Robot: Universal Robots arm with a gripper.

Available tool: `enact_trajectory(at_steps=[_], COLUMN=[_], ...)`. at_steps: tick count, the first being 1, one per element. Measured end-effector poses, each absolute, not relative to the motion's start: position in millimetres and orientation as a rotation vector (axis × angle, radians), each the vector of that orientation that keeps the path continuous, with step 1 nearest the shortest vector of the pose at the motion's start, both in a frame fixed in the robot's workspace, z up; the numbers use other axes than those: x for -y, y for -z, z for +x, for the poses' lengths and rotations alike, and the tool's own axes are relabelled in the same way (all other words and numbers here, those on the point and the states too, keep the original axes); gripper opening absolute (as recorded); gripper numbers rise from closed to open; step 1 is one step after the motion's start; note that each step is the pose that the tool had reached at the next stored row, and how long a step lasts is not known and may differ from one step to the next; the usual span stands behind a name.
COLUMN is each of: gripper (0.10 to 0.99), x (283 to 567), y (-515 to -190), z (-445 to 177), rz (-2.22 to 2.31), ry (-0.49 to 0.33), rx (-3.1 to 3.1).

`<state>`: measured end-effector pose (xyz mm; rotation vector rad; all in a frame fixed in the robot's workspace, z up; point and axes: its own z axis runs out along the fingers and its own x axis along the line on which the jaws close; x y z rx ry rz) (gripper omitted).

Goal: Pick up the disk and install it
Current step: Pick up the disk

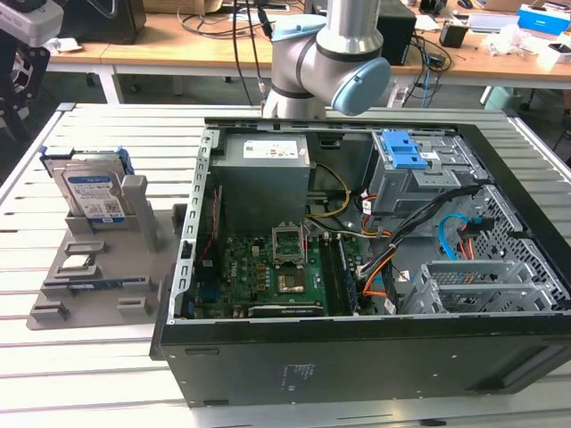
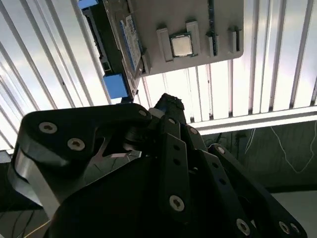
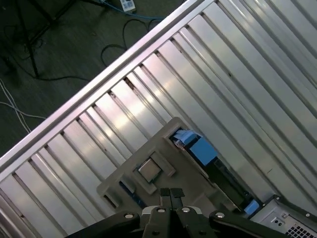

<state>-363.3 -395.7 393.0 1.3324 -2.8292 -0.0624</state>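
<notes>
The disk (image 1: 89, 189), silver with a blue-and-white label and blue side rails, leans upright in the grey holder (image 1: 134, 209) on the table at the exterior view's left. The wrist views look down on it edge-on: its blue rail (image 3: 200, 148) in the first, its rail (image 2: 115, 85) beside the label in the second. My gripper (image 3: 172, 193) hangs well above the holder, apart from the disk. Its two fingertips (image 3: 166, 192) press together with nothing between them. Its black linkage ends at the gripper tip (image 2: 168, 101).
The open computer case (image 1: 205, 357) lies right of the holder, with a motherboard (image 1: 268, 276), loose cables and a drive cage with a blue latch (image 1: 401, 147). A small square chip (image 3: 150, 170) sits on the holder. The slatted table's edge (image 3: 74, 104) runs close by.
</notes>
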Motion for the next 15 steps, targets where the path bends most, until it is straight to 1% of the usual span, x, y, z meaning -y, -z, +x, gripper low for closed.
enact_trajectory(at_steps=[15], gripper=[0.106], x=[395.8], y=[-393.0], z=[-363.3], rz=[1.79], ry=[0.058], rx=[2.556])
